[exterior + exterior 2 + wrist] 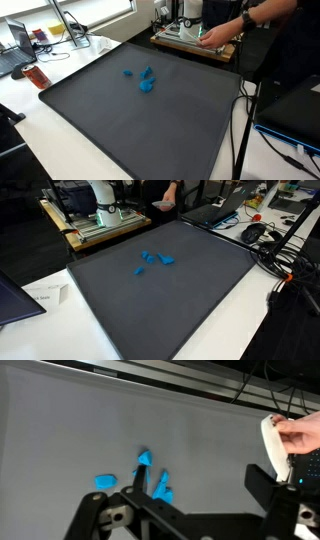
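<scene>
Gripper (197,473), jaws apart (base cropped), blue pieces (145,457) partly hidden

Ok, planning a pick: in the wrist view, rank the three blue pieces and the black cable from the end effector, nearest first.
1. Lumpy blue plastic piece, just ahead of the end effector.
2. Pointed blue piece, above, and flat blue piece, left: too close to call.
3. Black cable, top right, farthest.

The blue pieces (146,82), upper middle of the frame, look like smooth, matt plastic. The dark grey mat (150,130) is matt and cloth-like; the white table (40,140), lower left, is smooth.
</scene>
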Action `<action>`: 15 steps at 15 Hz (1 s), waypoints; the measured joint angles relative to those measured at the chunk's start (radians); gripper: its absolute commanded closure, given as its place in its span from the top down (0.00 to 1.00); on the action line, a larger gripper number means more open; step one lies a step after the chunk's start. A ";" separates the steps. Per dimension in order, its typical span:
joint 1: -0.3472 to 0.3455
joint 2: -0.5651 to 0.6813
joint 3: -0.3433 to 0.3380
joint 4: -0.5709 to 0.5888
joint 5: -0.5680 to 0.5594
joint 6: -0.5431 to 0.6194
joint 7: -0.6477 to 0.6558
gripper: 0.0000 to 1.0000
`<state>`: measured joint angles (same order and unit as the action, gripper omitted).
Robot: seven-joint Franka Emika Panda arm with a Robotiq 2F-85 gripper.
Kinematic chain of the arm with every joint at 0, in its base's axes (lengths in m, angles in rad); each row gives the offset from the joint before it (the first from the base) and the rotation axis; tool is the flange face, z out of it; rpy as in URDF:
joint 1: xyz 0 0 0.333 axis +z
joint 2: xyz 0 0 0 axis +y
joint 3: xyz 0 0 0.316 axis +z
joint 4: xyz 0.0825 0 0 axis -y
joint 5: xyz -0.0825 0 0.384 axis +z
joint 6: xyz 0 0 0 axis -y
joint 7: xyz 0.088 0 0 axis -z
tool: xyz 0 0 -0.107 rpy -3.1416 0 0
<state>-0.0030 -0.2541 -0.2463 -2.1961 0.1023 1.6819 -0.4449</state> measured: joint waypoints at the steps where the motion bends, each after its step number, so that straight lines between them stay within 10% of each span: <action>1: 0.000 0.000 0.000 0.000 0.000 0.000 0.000 1.00; 14: -0.009 0.000 0.018 0.000 0.072 -0.002 -0.080 1.00; 15: -0.009 0.000 0.018 0.000 0.086 -0.008 -0.096 0.82</action>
<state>-0.0120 -0.2536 -0.2278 -2.1960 0.1885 1.6741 -0.5413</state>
